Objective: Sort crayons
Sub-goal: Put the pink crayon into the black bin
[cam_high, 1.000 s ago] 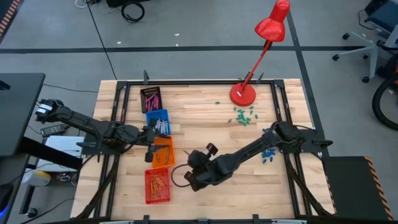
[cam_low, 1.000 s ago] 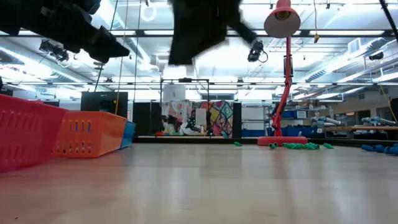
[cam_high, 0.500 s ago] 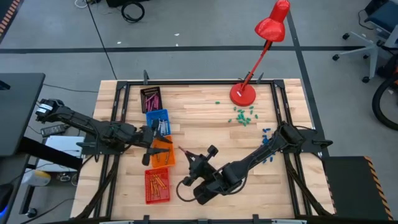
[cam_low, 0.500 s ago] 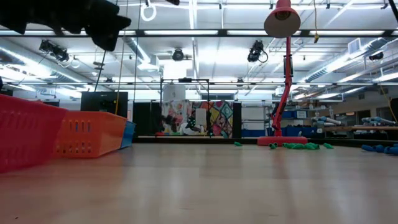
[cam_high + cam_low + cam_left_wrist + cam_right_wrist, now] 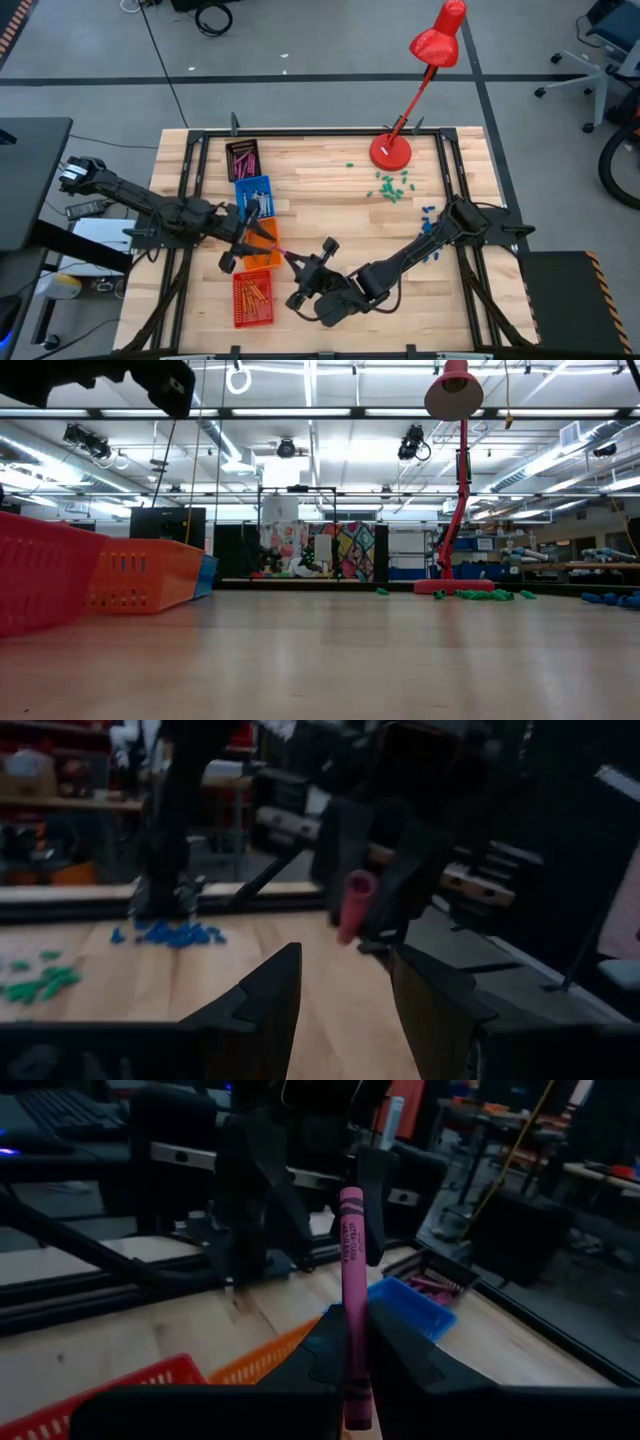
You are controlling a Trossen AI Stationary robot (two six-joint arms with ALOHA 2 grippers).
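Along the left side of the pale wooden table [image 5: 330,200] runs a row of four small open plastic bins. The dark bin [image 5: 243,159] at the far end holds magenta-pink crayons [image 5: 243,157], the blue bin [image 5: 254,194] next to it holds grey-silver crayons [image 5: 260,203], then comes the orange bin [image 5: 262,250], and the red mesh bin [image 5: 252,298] at the near end holds orange crayons [image 5: 253,293].

The left gripper [image 5: 245,237] reaches in from the table's left edge and hangs over the orange bin, its two dark fingers spread apart with nothing between them, pointed toward the other arm.

Just to its right, the right gripper [image 5: 310,275] sits above the table beside the orange bin, turned toward the left gripper. Its fingers are clamped on the lower end of a single magenta-pink crayon [image 5: 351,1305], which stands out past the fingertips toward the left gripper; in the high view the stick's tip lies at the orange bin's right edge, between the two grippers. In the left wrist view the same crayon shows end-on beyond that gripper's open fingers, not touching them.

Farther right, a red desk lamp [image 5: 430,60] stands on its round base near the table's far edge. Tiny green bits [image 5: 391,186] lie scattered just in front of the base, and small blue bits [image 5: 431,243] lie near the right edge under the right arm.
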